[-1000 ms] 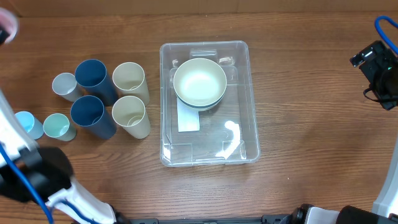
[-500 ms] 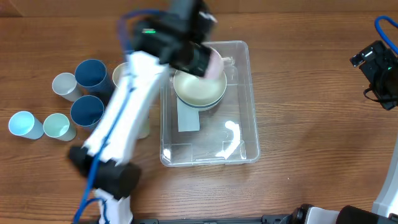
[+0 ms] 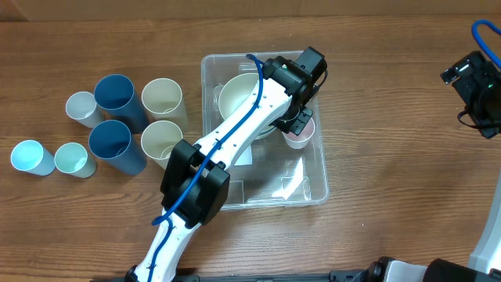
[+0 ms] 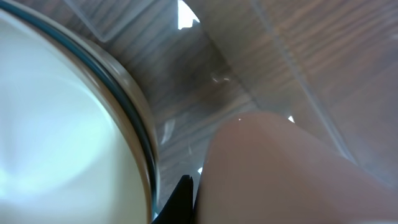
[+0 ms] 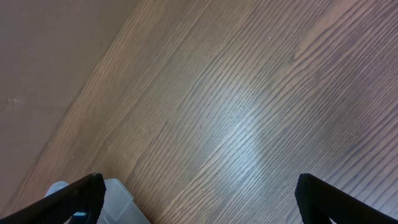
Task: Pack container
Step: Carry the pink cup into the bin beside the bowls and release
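Overhead, your left arm (image 3: 196,188) comes up from the near edge of the table (image 3: 391,235) and crosses the near left part of the container (image 3: 317,192). It ends with the left gripper (image 3: 298,125) inside the container, by the right wall about halfway back. The container sits in the middle of the table, its long side running away from you. The jaws are pinched almost together on a pink cup (image 3: 300,139), whose open mouth shows just under them; you cannot tell whether its base touches the container floor. Just left of that cup, in the far half of the container, sits a cream bowl (image 3: 235,102). Outside the container to the left, a near row holds a light blue cup (image 3: 30,157), a mint cup (image 3: 72,159), a dark blue cup (image 3: 111,145) and a cream cup (image 3: 163,141). Behind them stand a grey cup (image 3: 81,108), a second dark blue cup (image 3: 117,95) and a second cream cup (image 3: 163,98). Your right arm (image 3: 479,94) hangs at the far right edge, well apart from the container. From the left wrist, the cream bowl fills the left with a darker rim (image 4: 138,134) under its edge. The pink cup fills the lower right beside a black finger (image 4: 183,199), and the clear wall lies beyond. From the right wrist, the right gripper (image 5: 199,202) stands spread wide, its fingertips (image 5: 81,196) in the bottom corners over bare wood.
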You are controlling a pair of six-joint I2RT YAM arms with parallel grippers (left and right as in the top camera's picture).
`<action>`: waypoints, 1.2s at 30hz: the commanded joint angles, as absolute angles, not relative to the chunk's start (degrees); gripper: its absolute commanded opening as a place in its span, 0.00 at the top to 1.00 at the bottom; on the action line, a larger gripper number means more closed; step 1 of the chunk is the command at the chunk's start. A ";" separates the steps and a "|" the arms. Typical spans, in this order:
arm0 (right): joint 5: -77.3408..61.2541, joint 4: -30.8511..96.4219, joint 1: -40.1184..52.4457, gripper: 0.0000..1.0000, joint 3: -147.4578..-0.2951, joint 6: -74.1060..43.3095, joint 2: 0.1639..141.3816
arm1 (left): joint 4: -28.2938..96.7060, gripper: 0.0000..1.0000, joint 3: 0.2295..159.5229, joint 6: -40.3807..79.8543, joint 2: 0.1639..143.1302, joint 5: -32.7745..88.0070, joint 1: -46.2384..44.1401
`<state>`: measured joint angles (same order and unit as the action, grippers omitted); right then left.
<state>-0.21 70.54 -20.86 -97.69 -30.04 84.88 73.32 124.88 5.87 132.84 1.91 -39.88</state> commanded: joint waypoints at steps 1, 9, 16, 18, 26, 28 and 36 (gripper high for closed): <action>-0.25 70.37 -20.64 0.00 -97.86 -30.46 84.42 | 72.58 0.92 125.29 7.31 134.17 -0.27 -40.03; -0.25 70.37 -20.64 0.00 -97.86 -30.46 84.42 | 73.41 0.83 125.47 9.17 134.15 0.08 -40.03; -0.25 70.37 -20.64 0.00 -97.86 -30.46 84.42 | 85.08 0.82 137.62 8.69 132.81 4.47 -38.96; -0.25 70.37 -20.64 0.00 -97.86 -30.46 84.42 | 88.79 0.75 143.17 8.29 131.31 3.27 -38.15; -0.25 70.37 -20.64 0.00 -97.86 -30.46 84.42 | 96.82 0.62 151.20 7.01 120.01 -6.63 -26.24; -0.25 70.37 -20.64 0.00 -97.86 -30.46 84.42 | 96.82 0.55 151.20 9.69 116.79 -6.33 -19.35; -0.25 70.37 -20.64 0.00 -97.86 -30.46 84.42 | 96.79 0.36 148.90 14.13 113.34 -0.86 17.78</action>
<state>-0.21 70.52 -20.84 -97.69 -30.02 84.88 96.51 150.17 11.94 113.69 -4.45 7.77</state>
